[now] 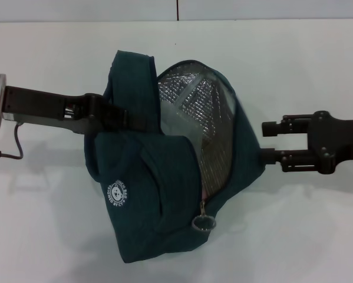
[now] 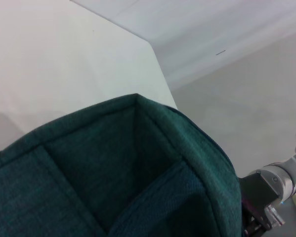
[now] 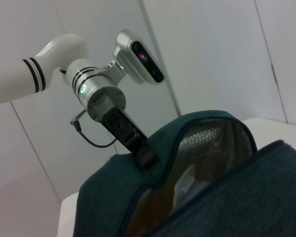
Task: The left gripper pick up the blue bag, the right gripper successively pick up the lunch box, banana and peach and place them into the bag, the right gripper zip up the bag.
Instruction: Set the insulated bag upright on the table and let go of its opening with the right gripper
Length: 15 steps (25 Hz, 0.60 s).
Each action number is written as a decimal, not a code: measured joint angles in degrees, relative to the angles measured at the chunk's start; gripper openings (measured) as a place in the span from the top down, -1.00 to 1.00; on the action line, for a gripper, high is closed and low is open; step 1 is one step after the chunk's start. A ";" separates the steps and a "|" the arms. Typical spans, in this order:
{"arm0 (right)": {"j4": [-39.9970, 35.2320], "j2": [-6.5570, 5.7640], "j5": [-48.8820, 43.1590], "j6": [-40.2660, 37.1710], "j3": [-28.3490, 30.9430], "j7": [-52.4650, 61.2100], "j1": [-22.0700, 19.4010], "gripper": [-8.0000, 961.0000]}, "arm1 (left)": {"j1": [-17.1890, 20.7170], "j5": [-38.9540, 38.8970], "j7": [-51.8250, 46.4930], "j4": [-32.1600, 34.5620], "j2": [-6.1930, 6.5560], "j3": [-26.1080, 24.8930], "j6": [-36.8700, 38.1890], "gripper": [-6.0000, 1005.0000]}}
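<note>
The left tool (image 1: 114, 115), a black clamp on a silver wrist coming in from the left edge of the head view, is pinched shut on the strap of the dark teal fabric lunch bag (image 1: 158, 177), and it is carrying the load. The right wrist view confirms it: black fingers biting the fabric band at the bag's crown, near the middle of that frame.

Across at the right edge of the head view, the right tool (image 1: 269, 141) points in at the bag's side panel, its two black fingers held apart, one above the other, just beside or perhaps touching the cloth; nothing is in them.

The bag fills the centre of the head view, sagging and twisted, mouth open, with quilted silver foil lining (image 1: 203, 118) showing in the upper middle. It looks soft, with no frame, so it will probably fold and swing under any push. The zip gapes along the flap edge, and the metal ring zipper pull (image 1: 204, 223) hangs at the lower centre, small, shiny and likely slippery.

That ring is the place to grip, I'd judge: a pinch across the ring, then a pull along the seam while the left tool keeps the fabric taut. Whether the lunch box, banana and peach are inside I can't tell. The white tabletop (image 1: 46, 236) lies beneath.
</note>
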 joint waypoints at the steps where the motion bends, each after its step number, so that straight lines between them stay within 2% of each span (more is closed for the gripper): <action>1: -0.01 -0.15 0.06 -0.07 0.19 -0.10 -0.14 -0.36 | 0.00 0.00 -0.01 0.00 0.00 0.00 0.00 0.90; 7: 0.01 -0.40 0.32 -1.96 3.45 -0.33 -0.59 -0.35 | 0.00 0.00 0.01 0.00 -0.13 0.00 0.00 0.90; 15: 0.31 -0.52 -1.35 -1.92 2.98 -0.33 -0.41 -0.34 | -0.05 0.00 -0.07 0.00 -0.16 0.01 0.00 0.90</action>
